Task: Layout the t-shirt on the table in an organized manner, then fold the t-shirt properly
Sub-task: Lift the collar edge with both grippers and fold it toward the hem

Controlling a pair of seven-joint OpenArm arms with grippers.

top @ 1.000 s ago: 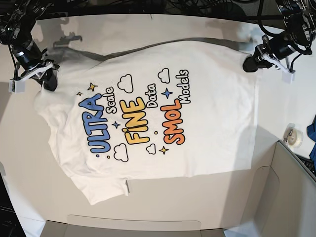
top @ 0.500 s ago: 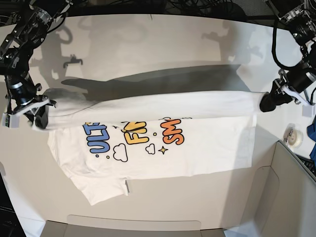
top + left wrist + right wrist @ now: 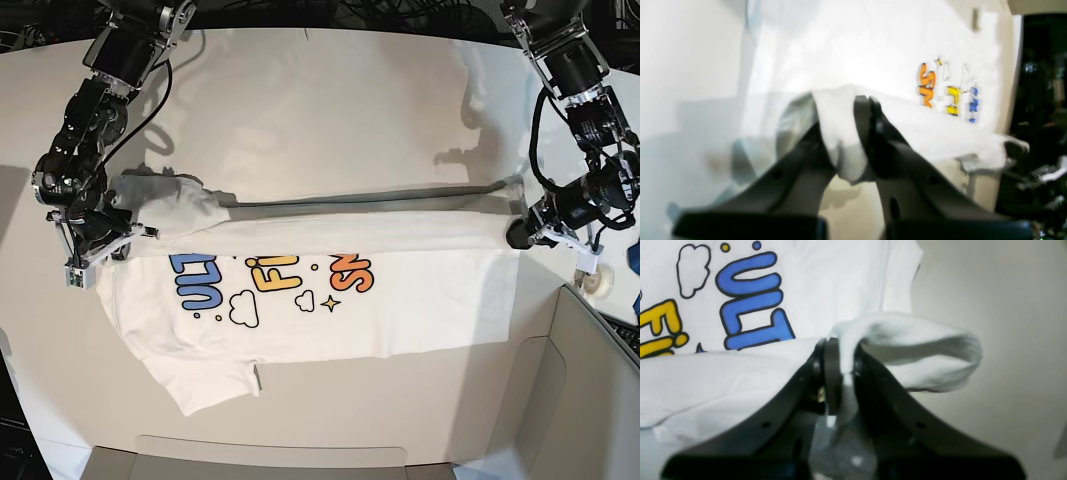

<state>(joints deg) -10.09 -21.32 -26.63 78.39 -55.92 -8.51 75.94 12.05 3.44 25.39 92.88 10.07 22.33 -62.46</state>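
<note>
Both arms reach down over the table (image 3: 300,80), one at each side. The left end effector (image 3: 520,235) and the right end effector (image 3: 108,240) each pinch white cloth between closed jaws.

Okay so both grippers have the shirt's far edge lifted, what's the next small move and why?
Probably carry the pinched edge further toward the near hem, then lower it. The left gripper and right gripper are shut on the t-shirt, and the folded-over band only reaches mid-print, with the letters' lower halves showing and the near half flat on the table.
</note>
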